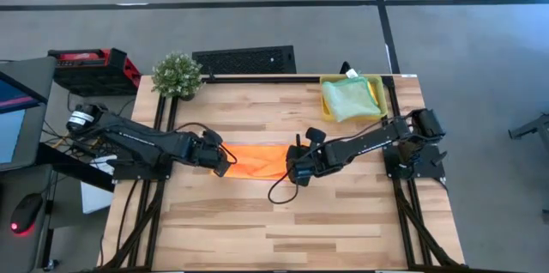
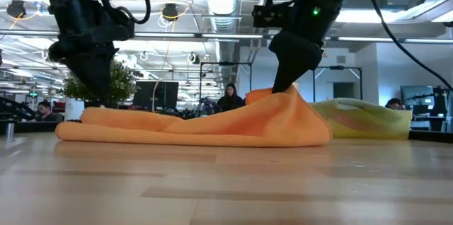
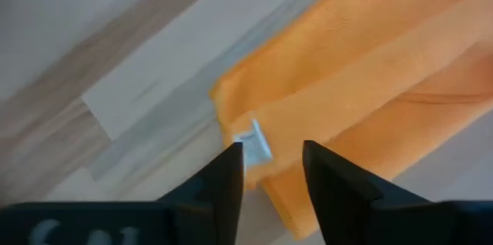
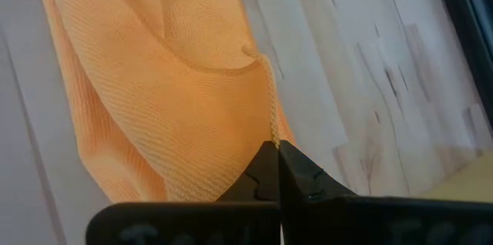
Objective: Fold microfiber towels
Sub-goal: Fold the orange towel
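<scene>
An orange microfiber towel [image 1: 257, 161] lies folded in a long band across the middle of the table, and it also shows in the low view [image 2: 198, 129]. My left gripper [image 3: 273, 156] stands open over its left end, one finger on each side of the corner with the small white tag [image 3: 256, 140]. My right gripper [image 4: 275, 149] is shut on the towel's right end, which rises in a peak [image 2: 283, 97]. A pale green towel [image 1: 350, 99] lies in a yellow tray [image 1: 377, 84] at the far right. My left gripper has its open fingers close around the tagged corner; I cannot tell whether they touch it. My right gripper pinches the towel's hemmed edge [image 4: 271, 125] at the right end between its two fingertips, slanting down from the right. That end is lifted into a slack peak, and the rest lies on the table.
A potted plant [image 1: 177, 74] stands at the far left corner of the table. A black cable loops on the wood by my right gripper [image 1: 276, 191]. Bare wood lies along the near half of the table [image 1: 292, 230].
</scene>
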`<state>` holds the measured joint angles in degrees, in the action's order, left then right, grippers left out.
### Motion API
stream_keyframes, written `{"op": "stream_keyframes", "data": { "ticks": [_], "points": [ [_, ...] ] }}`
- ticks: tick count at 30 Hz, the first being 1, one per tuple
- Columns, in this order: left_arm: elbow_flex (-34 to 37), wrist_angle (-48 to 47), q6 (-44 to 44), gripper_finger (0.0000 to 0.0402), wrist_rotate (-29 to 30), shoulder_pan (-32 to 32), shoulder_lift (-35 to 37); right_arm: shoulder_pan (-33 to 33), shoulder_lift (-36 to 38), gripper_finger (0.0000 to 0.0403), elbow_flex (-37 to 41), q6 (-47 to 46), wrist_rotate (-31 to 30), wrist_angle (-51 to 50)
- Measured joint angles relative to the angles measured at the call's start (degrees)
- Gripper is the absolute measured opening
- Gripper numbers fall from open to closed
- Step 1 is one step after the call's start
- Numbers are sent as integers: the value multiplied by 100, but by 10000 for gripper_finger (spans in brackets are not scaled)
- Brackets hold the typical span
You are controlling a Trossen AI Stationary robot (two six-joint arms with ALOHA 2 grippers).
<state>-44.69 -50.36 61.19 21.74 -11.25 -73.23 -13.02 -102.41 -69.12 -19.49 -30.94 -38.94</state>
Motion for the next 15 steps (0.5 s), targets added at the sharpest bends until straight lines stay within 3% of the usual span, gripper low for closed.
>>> {"op": "stream_keyframes", "data": {
  "ticks": [4,7,11,15],
  "points": [
    [-39,55,-426,147,71,-24,2,4,0,6,0,4,-2,0],
    [-145,535,-1483,152,131,-249,6,4,0,6,-2,2,-4,0],
    [-38,1879,-3034,153,-780,-457,7,4,0,6,-2,2,-7,0],
    [260,3212,-3729,154,-1593,-498,2,4,0,6,-2,0,-20,0]
  ]
}}
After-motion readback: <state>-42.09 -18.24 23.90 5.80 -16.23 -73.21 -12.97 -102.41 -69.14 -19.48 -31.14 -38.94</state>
